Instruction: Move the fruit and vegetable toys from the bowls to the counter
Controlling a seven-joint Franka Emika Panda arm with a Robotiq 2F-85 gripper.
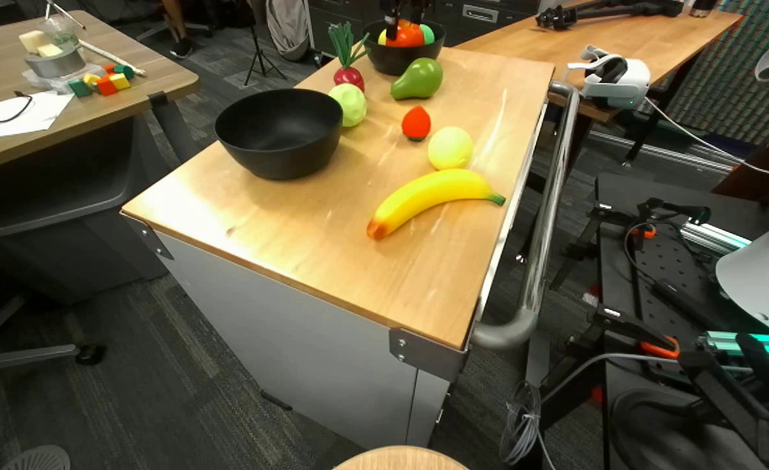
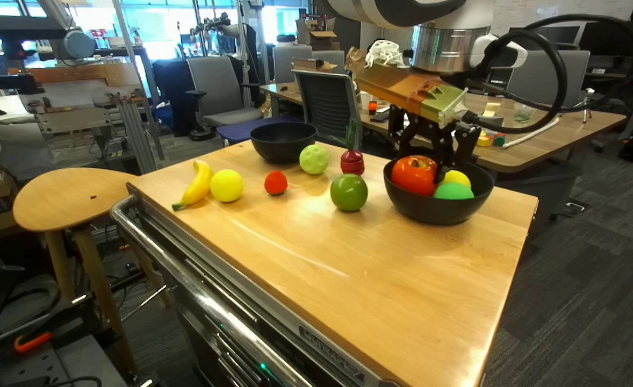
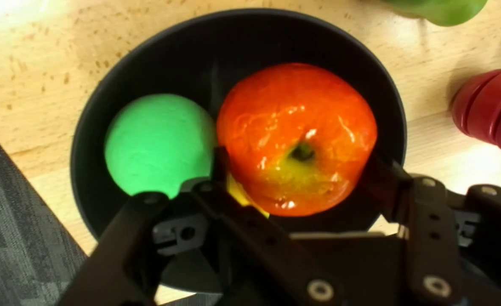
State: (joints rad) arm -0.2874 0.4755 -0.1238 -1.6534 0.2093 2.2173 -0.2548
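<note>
In the bowl (image 2: 439, 212), a green ball (image 3: 159, 142) and yellow ball (image 2: 459, 179) crowded the red apple (image 3: 295, 110), stem hollow (image 3: 302, 151) upward. The gripper (image 3: 300, 168) straddled it; whether clamped, I couldn't tell.

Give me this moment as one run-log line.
gripper: astride red apple in black bowl | grip: unclear | banana: on counter

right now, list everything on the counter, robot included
bowls: 2, black, on counter
apple: 1, red, in one bowl
round piece: 1, green, same bowl
half-hidden piece: 1, yellow, same bowl
radish: 1, red and green, between bowls
pale ball: 1, green, near radish
pear: 1, green, on counter
small piece: 1, red, near pear
banana: 1, yellow, on counter
plain ball: 1, yellow, beside banana
arm: 1, white and silver, overhead
gripper: 1, black, flanking apple
</note>
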